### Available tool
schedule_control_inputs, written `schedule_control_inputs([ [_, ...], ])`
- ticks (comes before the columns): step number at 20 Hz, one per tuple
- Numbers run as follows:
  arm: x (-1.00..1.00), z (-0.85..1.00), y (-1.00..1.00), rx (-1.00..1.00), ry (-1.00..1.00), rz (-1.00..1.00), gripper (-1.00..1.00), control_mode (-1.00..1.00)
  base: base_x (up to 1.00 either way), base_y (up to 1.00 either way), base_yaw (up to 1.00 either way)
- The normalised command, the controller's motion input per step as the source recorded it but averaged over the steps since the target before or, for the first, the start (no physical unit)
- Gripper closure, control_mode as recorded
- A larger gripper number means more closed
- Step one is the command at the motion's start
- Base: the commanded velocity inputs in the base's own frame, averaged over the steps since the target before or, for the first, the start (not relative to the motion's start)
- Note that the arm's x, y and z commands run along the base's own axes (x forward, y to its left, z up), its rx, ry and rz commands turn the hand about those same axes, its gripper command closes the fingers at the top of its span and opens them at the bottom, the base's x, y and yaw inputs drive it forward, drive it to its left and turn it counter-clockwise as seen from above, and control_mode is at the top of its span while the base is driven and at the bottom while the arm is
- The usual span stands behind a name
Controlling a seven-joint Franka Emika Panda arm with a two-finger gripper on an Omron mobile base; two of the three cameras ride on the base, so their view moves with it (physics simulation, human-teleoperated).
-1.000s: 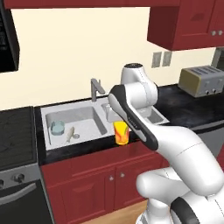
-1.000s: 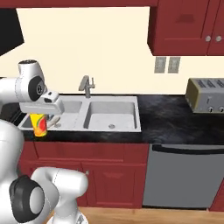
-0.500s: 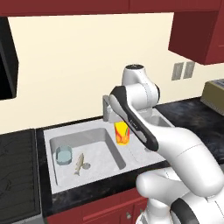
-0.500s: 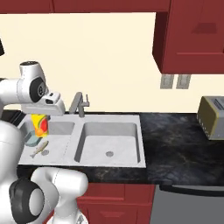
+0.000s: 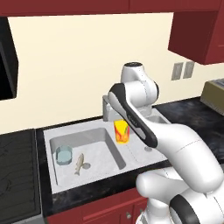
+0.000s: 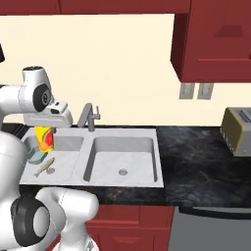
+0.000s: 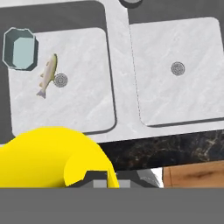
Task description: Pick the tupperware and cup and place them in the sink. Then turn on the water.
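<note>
the end effector [image 5: 121,124] was closed on the cup [image 5: 121,132], holding it by its upper part in the air above the sink [image 5: 131,151], near the divider and in front of the faucet [image 6: 88,116]. the cup looked light, stiff and smooth-walled, so a squeeze across its wall near the rim probably suits it, though it might slip if loosened early. the tupperware [image 5: 64,155] already lay in the left basin, just beside a small fish [image 5: 79,163]. it seemed light, shallow and rigid, and its thin rim was the likely place to pinch.
</note>
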Motion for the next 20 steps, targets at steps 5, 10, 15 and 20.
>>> schedule_control_inputs([
  [5, 0.0, 0.0, 0.0, 0.0, 0.0, 0.0, 1.0, 1.0, 0.76, 0.47, 0.2],
  [10, 0.0, 0.0, 0.0, 0.0, 0.0, 0.0, 1.0, 1.0, 0.73, 0.14, 0.25],
  [15, 0.0, 0.0, 0.0, 0.0, 0.0, 0.0, 1.0, 1.0, 0.68, 0.02, 0.26],
  [20, 0.0, 0.0, 0.0, 0.0, 0.0, 0.0, 1.0, 1.0, 0.61, 0.0, 0.26],
])
